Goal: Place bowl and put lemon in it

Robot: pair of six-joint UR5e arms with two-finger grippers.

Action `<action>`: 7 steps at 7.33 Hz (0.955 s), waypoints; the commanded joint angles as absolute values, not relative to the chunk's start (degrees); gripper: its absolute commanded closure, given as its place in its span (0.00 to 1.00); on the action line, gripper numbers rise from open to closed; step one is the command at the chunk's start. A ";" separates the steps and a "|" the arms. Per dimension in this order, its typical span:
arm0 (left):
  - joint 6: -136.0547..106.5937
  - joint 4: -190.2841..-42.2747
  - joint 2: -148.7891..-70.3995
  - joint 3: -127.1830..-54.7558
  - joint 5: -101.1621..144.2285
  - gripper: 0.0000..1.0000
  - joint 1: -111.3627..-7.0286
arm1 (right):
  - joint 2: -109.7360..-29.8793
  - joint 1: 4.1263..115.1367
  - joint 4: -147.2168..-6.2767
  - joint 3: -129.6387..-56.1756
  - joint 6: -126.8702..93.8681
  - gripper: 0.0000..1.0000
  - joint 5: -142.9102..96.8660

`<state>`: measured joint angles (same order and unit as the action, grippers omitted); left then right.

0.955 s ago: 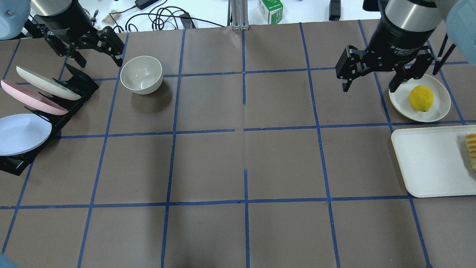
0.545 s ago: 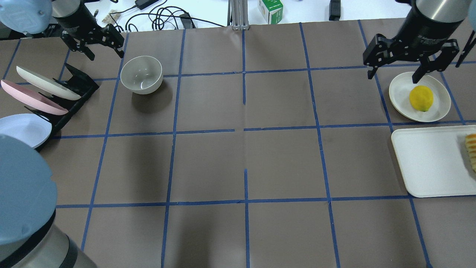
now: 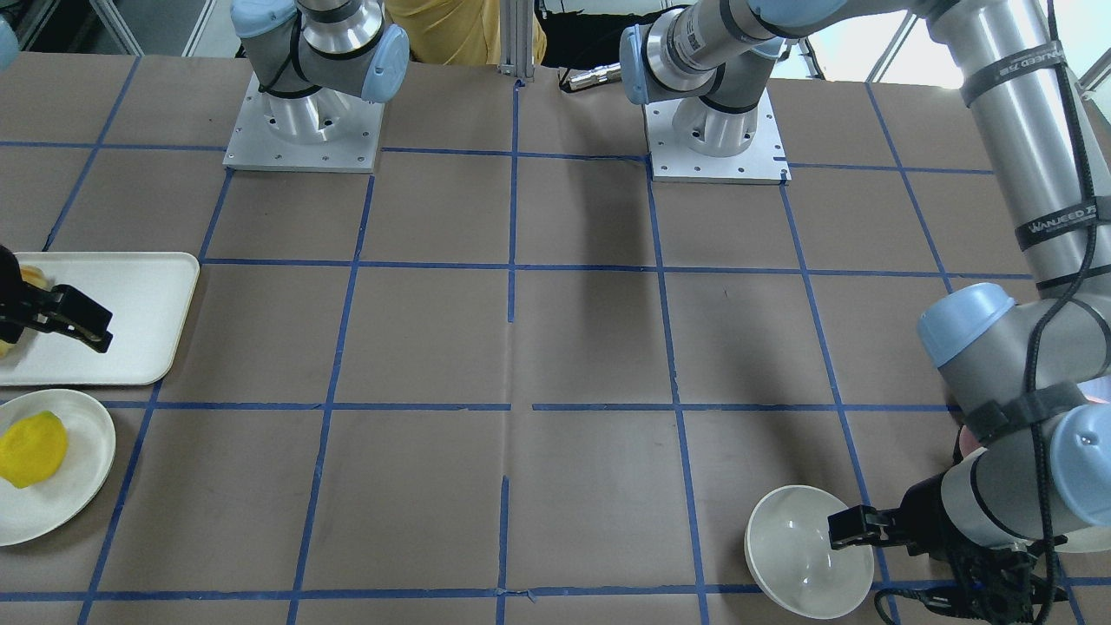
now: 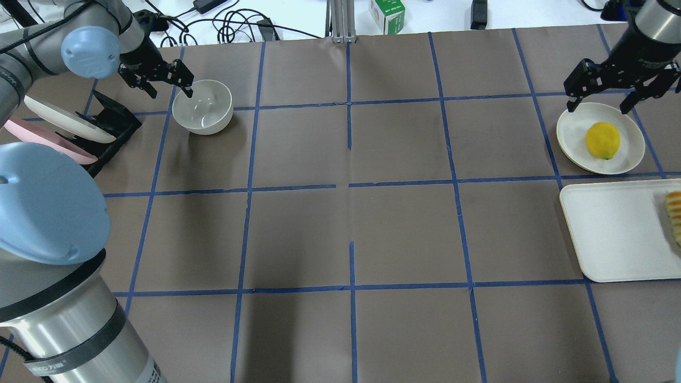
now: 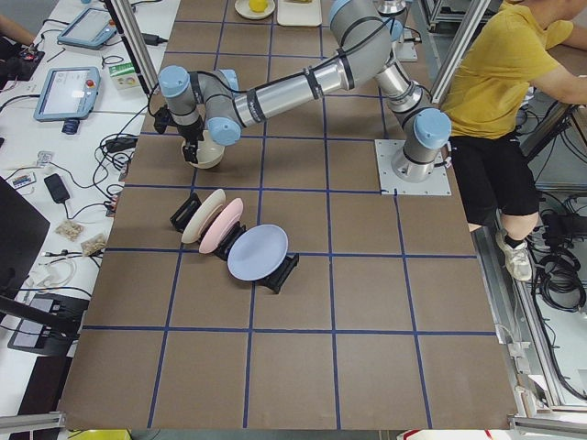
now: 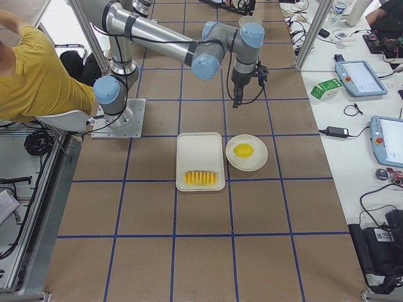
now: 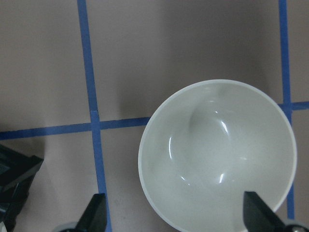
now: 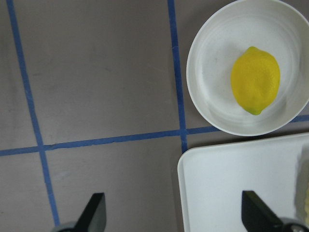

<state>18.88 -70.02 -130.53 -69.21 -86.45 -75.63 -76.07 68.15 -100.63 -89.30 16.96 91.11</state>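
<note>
The off-white bowl stands upright at the far left of the table; it also shows in the front view and the left wrist view. My left gripper is open beside the bowl's left rim, both fingers well above the rim, holding nothing. The yellow lemon lies on a flat cream plate at the far right and shows in the right wrist view. My right gripper is open and empty above the plate's far edge.
A black rack with pastel plates stands left of the bowl. A white tray with sliced ridged fruit lies near the plate. My left arm's elbow hangs over the near left. Cables and a box lie beyond the far edge.
My left gripper has moved right and down to well above the bowl's rim, and its elbow has swung into view. My right gripper has moved right, over the plate's far edge. Both stay open.
</note>
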 commanded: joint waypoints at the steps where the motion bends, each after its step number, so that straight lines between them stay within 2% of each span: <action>1: 18.11 -68.12 -133.32 -69.78 -86.66 0.06 -75.32 | -69.64 64.69 -107.17 -89.30 25.53 0.00 91.40; 2: 17.58 -68.03 -133.50 -69.87 -86.23 0.24 -75.24 | -67.00 64.34 -111.75 -89.30 27.75 0.00 92.80; 3: 17.32 -68.03 -133.42 -69.87 -86.74 0.71 -75.23 | -65.84 64.25 -112.14 -89.30 28.73 0.00 92.99; 4: 17.40 -68.03 -133.50 -69.87 -86.84 1.00 -75.23 | -64.35 64.07 -113.71 -89.30 31.18 0.00 94.90; 7: 17.49 -68.03 -133.42 -70.93 -86.40 1.00 -75.23 | -60.12 62.76 -119.70 -89.21 36.38 0.00 95.27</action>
